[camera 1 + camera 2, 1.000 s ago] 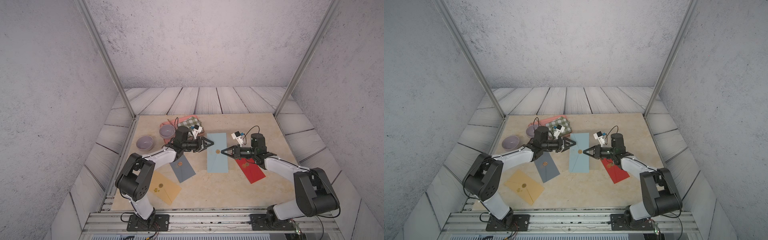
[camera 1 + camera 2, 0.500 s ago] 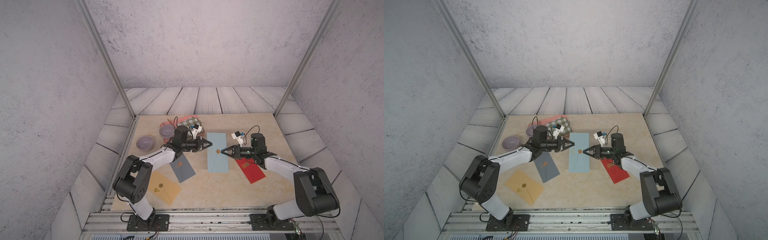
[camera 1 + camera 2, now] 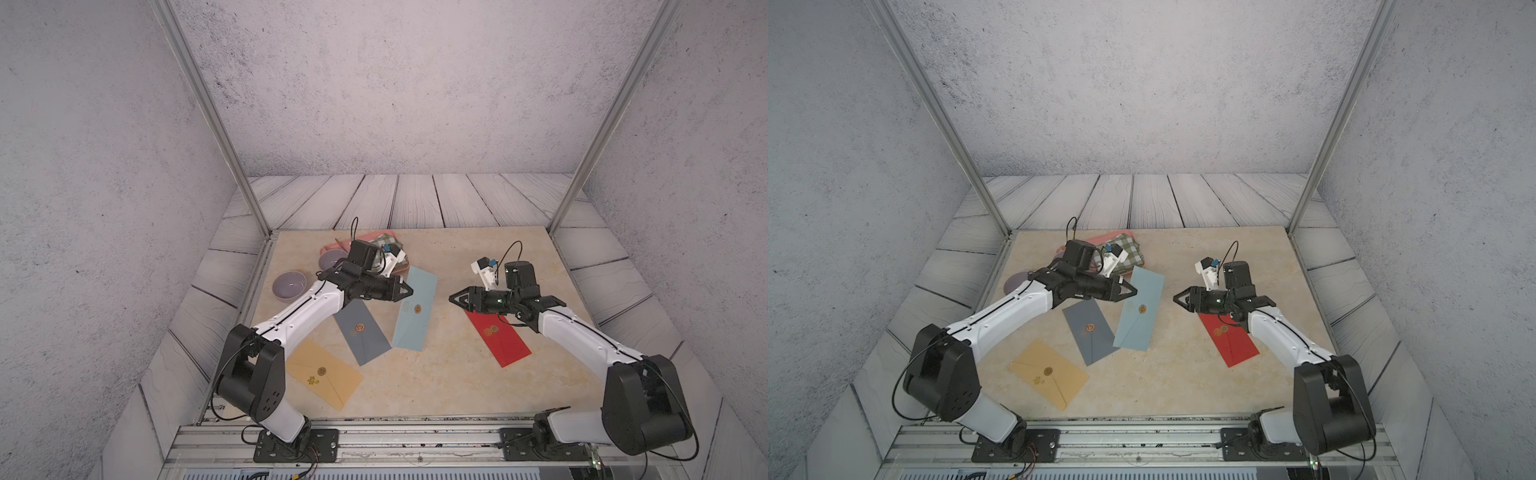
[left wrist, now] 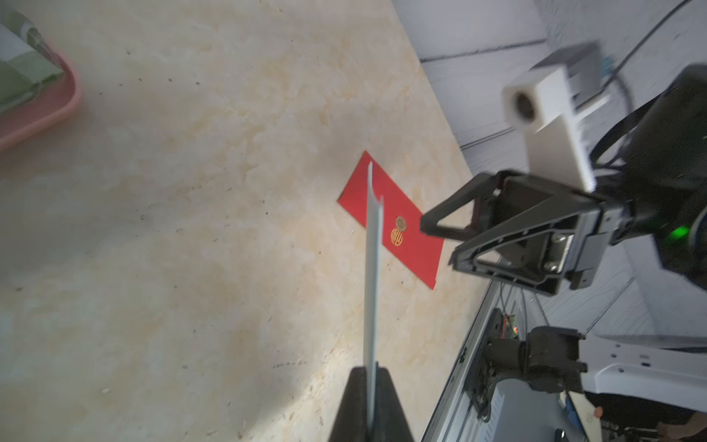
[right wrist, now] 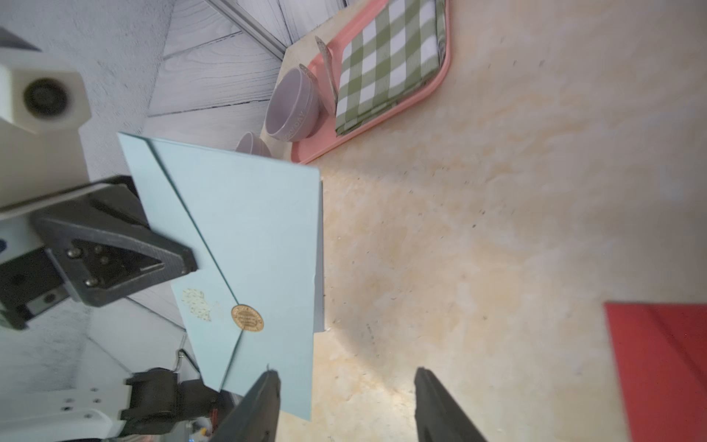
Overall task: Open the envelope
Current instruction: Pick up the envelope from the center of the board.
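Observation:
The light blue envelope (image 3: 415,309) (image 3: 1139,309), its flap closed under a gold seal (image 5: 247,318), is held tilted above the table. My left gripper (image 3: 409,289) (image 3: 1133,291) is shut on one long edge of it. In the left wrist view the envelope (image 4: 372,268) shows edge-on, pinched between the fingertips of the left gripper (image 4: 369,369). My right gripper (image 3: 453,298) (image 5: 346,373) is open and empty, a short way off the envelope's (image 5: 248,237) opposite side.
A grey envelope (image 3: 361,332), a yellow envelope (image 3: 324,378) and a red envelope (image 3: 498,338) lie flat on the table. At the back left stand a pink tray (image 5: 421,95) with a green checked cloth (image 5: 386,61) and two lilac bowls (image 3: 289,285) (image 3: 330,261).
The left gripper has shut on the blue envelope. The right gripper has opened, let go of it and drawn back slightly. The envelope has swung a little toward the left arm.

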Motion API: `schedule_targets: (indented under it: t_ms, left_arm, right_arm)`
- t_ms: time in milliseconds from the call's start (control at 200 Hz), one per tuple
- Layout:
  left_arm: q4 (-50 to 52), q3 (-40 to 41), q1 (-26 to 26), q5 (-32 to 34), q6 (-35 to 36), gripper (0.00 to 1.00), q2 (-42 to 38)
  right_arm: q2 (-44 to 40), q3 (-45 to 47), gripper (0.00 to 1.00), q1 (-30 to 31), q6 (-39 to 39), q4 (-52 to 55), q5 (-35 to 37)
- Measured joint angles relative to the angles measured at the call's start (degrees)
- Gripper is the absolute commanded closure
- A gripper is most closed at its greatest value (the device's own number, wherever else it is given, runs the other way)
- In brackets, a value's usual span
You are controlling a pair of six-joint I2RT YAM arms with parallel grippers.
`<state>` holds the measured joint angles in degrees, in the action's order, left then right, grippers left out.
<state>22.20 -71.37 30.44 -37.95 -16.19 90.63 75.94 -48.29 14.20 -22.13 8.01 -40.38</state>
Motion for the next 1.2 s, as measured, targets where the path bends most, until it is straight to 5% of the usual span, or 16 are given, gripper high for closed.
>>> schedule_targets:
  t_ms: [260,515,916,1201]
  left_arm:
    - [14.84,-4.74,5.7,3.26,19.8,1.0,-0.17]
    - [19.87,-5.18,6.4,2.34,32.72,1.0,-3.5]
    - [21.18,-5.18,7.98,2.16,40.24,1.0,-4.15]
    - [21.92,-5.18,9.03,2.43,42.01,1.0,-4.15]
  right_arm:
    - [-4.17,0.26,0.31,2.16,12.02,-3.34,2.32]
    - [-4.17,0.22,0.34,6.49,24.85,-3.08,-4.17]
    - [-3.52,-2.97,0.51,10.88,32.06,-1.49,-11.17]
    - [-0.63,-3.8,0.76,12.33,31.19,-1.84,-13.92]
